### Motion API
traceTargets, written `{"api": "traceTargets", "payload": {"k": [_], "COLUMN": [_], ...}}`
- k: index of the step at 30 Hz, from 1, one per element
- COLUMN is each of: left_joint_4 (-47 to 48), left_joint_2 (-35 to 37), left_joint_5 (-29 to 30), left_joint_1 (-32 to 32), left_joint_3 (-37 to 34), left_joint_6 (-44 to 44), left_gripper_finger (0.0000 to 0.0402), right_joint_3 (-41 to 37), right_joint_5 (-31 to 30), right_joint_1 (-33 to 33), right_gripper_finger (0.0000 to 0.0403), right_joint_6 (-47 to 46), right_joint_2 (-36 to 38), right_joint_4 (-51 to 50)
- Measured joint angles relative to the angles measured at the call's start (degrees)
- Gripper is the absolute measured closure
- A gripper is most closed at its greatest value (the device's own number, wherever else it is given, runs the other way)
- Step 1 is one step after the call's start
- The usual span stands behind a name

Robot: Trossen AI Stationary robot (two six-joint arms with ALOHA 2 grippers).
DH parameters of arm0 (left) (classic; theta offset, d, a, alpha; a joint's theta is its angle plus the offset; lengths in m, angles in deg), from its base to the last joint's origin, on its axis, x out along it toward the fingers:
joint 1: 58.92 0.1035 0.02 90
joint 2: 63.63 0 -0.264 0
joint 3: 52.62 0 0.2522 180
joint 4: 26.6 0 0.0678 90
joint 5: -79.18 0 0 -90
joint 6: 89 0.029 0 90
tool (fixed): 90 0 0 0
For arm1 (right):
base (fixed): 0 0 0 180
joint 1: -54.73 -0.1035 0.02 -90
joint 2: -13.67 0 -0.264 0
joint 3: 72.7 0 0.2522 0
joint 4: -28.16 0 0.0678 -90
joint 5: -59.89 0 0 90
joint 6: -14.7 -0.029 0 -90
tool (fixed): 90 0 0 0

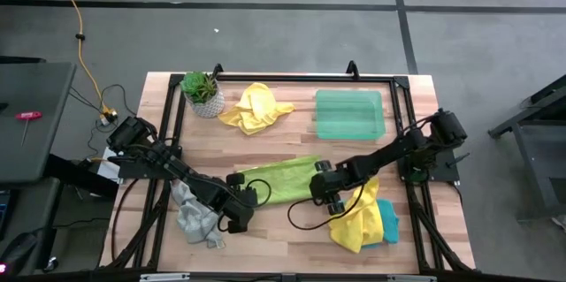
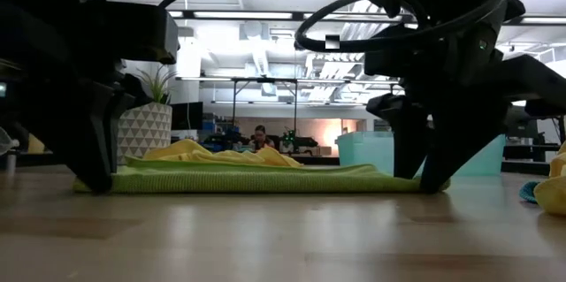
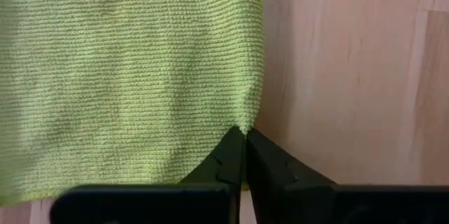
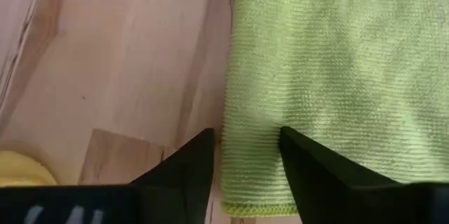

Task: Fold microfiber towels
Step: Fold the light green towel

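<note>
In the high view we start at the left edge, where the left arm reaches in toward the centre of the wooden table (image 1: 292, 233). Just below it, at lower left, we see a crumpled grey towel (image 1: 193, 216). At upper left stands a potted plant (image 1: 202, 93), with a yellow towel (image 1: 256, 108) bunched just to its right. The left gripper (image 1: 250, 195) sits at the left end of the lime green towel (image 1: 281, 179), which lies spread in the middle of the frame; its fingers (image 3: 228, 159) are pressed together, pinching the cloth's edge. At the towel's right end we find the right gripper (image 1: 320, 185), its fingers (image 4: 189, 168) parted and straddling the cloth's edge, not closed on it. Upper right holds a translucent green tray (image 1: 348, 113). At lower right another yellow towel (image 1: 355, 217) lies heaped on a teal-blue towel (image 1: 389, 220).
</note>
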Motion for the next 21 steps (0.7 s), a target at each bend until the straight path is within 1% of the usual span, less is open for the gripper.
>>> {"api": "traceTargets", "payload": {"k": [2,4,6,7,8,10,14,18,21], "left_joint_4": [0.1,0.2,0.5,1.0,1.2,2.1,3.8,6.3,7.9], "left_joint_2": [0.0,0.0,0.7,1.3,1.8,3.1,8.0,11.5,13.0], "left_joint_5": [-0.1,-0.6,-3.0,-4.8,-6.2,-8.5,-12.1,-14.5,-15.0], "left_joint_1": [0.0,0.0,0.7,1.1,1.5,2.3,4.3,7.4,9.8], "left_joint_3": [0.0,0.0,0.0,0.0,-0.1,-0.3,-0.2,-0.3,-0.3], "left_joint_6": [-0.1,-0.6,-1.9,-2.2,-2.2,-2.2,-0.2,1.7,2.9], "left_gripper_finger": [0.0399,0.04,0.04,0.04,0.0401,0.0401,0.0401,0.0401,0.0401], "right_joint_3": [0.0,0.0,0.0,0.0,0.0,0.0,-0.1,-0.1,-0.1], "right_joint_5": [0.0,-0.3,0.0,1.5,3.1,5.2,10.7,16.8,18.4], "right_joint_1": [-0.5,-1.0,-1.1,-1.0,-0.8,-0.4,0.8,3.0,4.5], "right_gripper_finger": [0.0286,0.0324,0.0374,0.0387,0.0392,0.0388,0.0399,0.0401,0.0401], "right_joint_6": [-0.1,-1.9,-6.0,-8.2,-10.1,-13.2,-16.0,-18.8,-21.0], "right_joint_2": [0.0,0.0,0.1,0.3,0.4,1.0,3.3,5.8,7.4], "right_joint_4": [-0.7,-1.1,-1.3,-1.4,-1.3,-1.3,-1.7,-1.9,-1.8]}}
